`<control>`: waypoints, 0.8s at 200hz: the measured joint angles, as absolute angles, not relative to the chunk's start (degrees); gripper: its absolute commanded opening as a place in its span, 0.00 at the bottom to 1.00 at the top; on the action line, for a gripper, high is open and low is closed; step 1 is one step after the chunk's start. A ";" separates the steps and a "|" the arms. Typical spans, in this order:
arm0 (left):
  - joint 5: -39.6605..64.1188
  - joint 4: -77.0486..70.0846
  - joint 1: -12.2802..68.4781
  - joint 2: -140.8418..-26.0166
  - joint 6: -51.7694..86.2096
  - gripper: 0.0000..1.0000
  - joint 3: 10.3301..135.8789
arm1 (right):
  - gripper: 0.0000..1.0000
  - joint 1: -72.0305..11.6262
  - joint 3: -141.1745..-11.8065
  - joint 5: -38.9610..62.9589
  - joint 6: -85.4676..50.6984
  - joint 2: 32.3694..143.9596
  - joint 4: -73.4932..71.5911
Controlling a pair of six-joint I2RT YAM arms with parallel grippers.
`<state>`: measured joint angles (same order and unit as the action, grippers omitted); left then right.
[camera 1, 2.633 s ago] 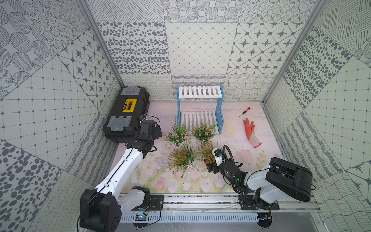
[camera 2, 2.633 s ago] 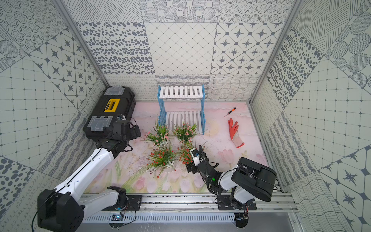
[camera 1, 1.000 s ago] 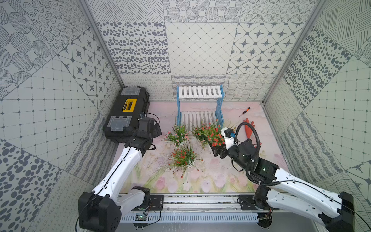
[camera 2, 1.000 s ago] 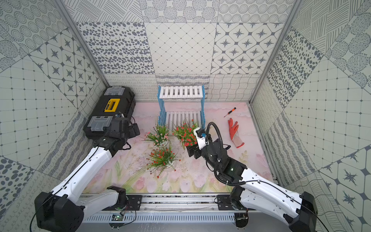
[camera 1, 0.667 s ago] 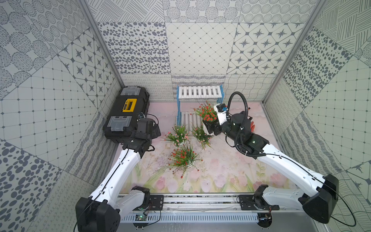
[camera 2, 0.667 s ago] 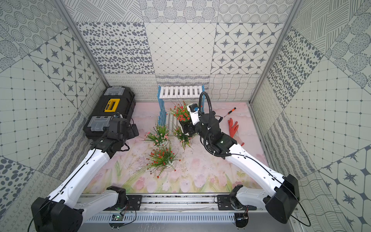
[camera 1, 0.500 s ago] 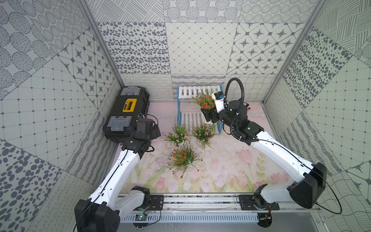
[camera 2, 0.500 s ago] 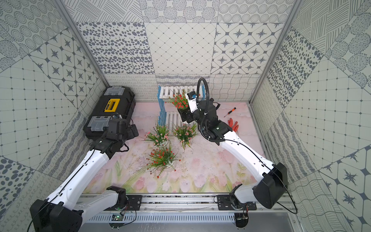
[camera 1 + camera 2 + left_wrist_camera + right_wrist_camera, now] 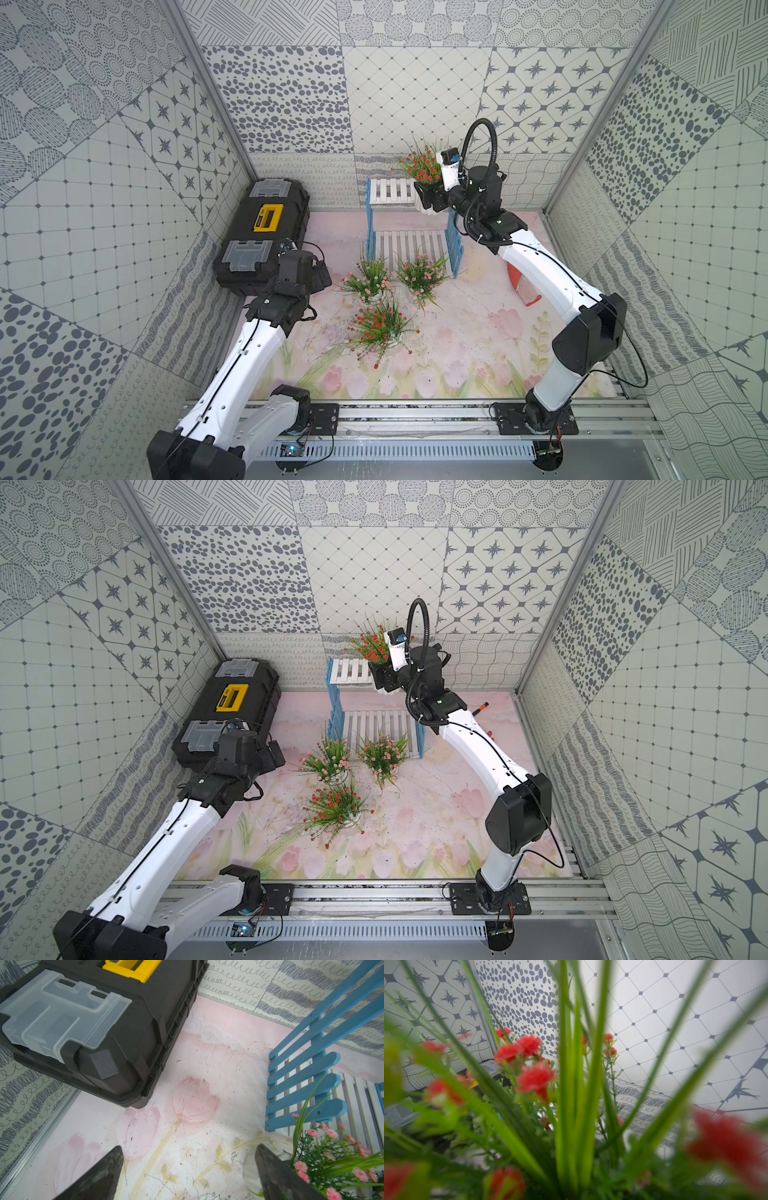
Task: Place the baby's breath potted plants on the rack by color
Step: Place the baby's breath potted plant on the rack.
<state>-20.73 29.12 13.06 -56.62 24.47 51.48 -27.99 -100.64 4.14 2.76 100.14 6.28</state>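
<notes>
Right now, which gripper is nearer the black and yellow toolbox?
Left. The left gripper hangs open beside the toolbox; the right gripper is across at the rack, holding a red-flowered plant at its top shelf.

Robot lab cell: patterned wall panels (image 9: 415,104), aluminium mounting rail (image 9: 415,417).
</notes>
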 measured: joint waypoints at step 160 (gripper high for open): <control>-19.09 28.42 13.06 -60.31 24.18 0.98 50.33 | 0.58 -22.48 -123.92 3.57 4.14 119.04 12.69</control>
<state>-19.09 28.42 13.06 -60.31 24.18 50.33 -22.48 -123.92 3.57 4.14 119.04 12.69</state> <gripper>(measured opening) 0.986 0.865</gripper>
